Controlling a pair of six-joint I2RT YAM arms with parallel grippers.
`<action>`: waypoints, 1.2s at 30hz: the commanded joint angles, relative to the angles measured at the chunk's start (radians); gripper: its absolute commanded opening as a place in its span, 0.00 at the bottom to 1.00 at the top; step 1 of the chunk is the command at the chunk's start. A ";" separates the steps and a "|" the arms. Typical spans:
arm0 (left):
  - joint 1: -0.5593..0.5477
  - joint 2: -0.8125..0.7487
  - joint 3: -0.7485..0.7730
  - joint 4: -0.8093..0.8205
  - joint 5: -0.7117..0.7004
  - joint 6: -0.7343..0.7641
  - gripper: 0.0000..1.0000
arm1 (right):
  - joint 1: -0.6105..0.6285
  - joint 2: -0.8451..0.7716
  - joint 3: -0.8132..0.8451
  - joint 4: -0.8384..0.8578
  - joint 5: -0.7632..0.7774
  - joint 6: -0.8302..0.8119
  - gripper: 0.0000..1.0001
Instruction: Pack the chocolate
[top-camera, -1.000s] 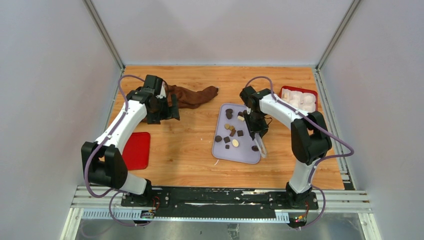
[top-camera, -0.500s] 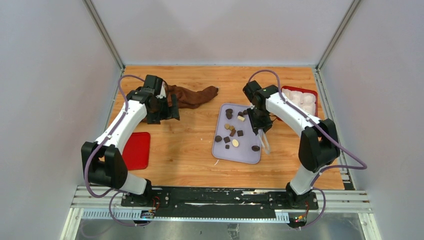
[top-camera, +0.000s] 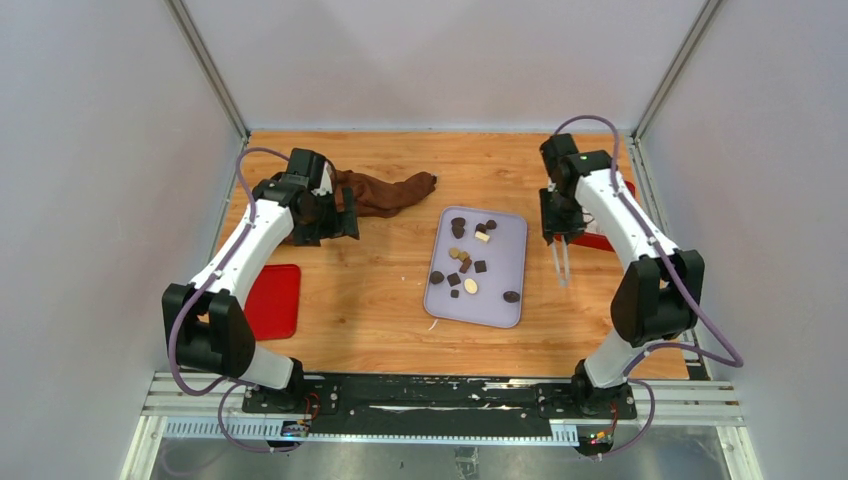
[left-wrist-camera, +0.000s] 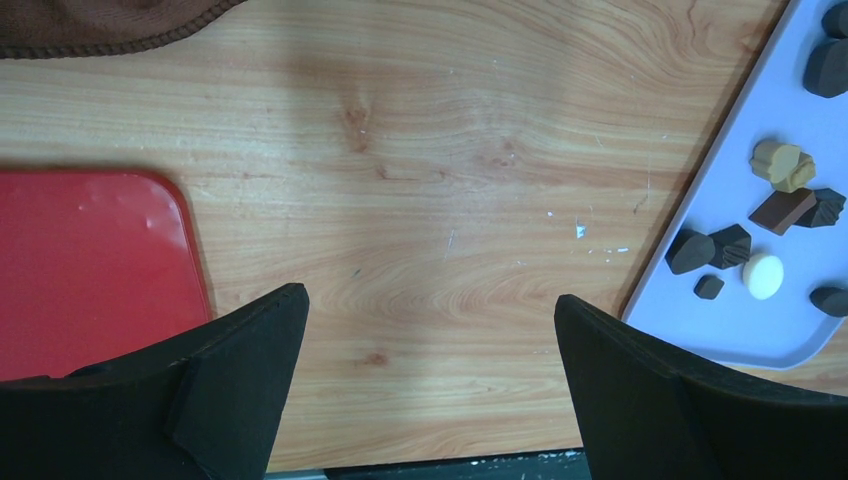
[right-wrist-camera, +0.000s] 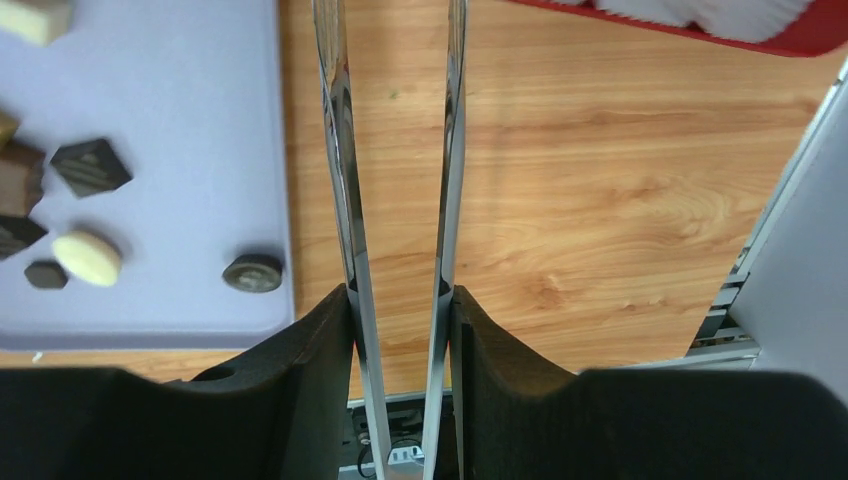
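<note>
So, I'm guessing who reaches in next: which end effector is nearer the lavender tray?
Right. The right end effector, holding tongs, hangs just right of the tray; the left end effector is farther off on its left, beside the brown cloth.

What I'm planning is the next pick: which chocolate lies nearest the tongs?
The dark round piece alone at the tray's near right corner; the other chocolates cluster farther left.

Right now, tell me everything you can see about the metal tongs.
The tongs are two long, thin, shiny metal blades, nearly parallel with a narrow gap. The black jaws of the right gripper pinch them from both sides. They hang over the bare wooden table, just right of the lavender tray. Their tips lie outside the wrist view.
</note>
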 joint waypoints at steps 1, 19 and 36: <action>0.004 0.012 0.036 -0.011 -0.011 0.028 0.99 | -0.151 -0.009 0.051 -0.032 0.017 -0.032 0.00; 0.004 0.066 0.083 -0.029 -0.056 0.077 1.00 | -0.347 0.355 0.331 -0.017 0.026 -0.045 0.02; 0.004 0.133 0.138 -0.030 -0.057 0.076 1.00 | -0.378 0.486 0.455 -0.040 0.017 -0.067 0.09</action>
